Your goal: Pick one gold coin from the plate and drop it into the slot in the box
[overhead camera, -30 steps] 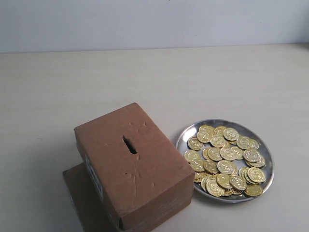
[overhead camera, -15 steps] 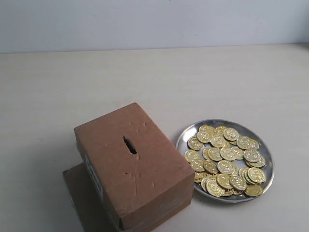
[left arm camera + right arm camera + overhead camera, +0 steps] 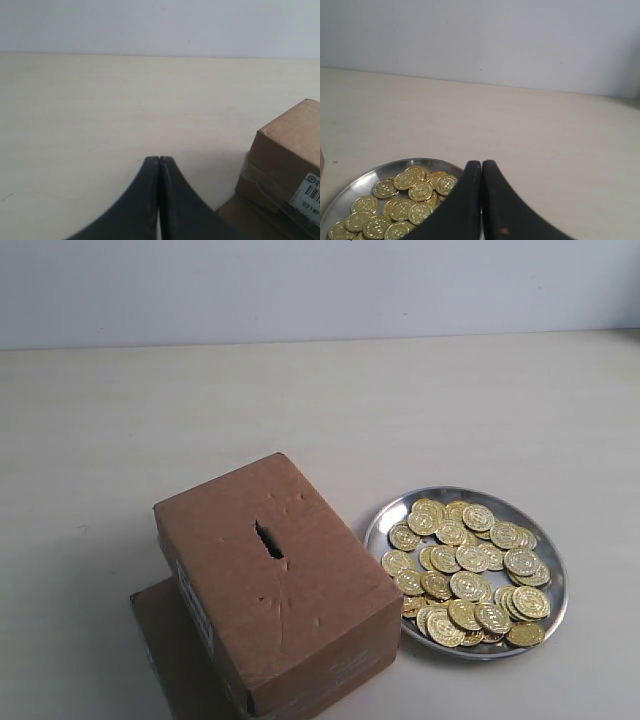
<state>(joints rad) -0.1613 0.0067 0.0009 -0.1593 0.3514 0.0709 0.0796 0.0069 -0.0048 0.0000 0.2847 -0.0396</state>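
Left hand (image 3: 159,159): two black fingers (image 3: 137,205) pressed flat together along their inner edges, tips meeting, no gap visible. Right hand (image 3: 481,162): same pose, black fingers closed tip to tip, curving apart only toward the wrist.

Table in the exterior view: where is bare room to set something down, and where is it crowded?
Free: the broad strip of table between the back wall and the box, and the patch left of the box. Crowded: the plate, heaped with coins, sits close beside the box, no visible gap.
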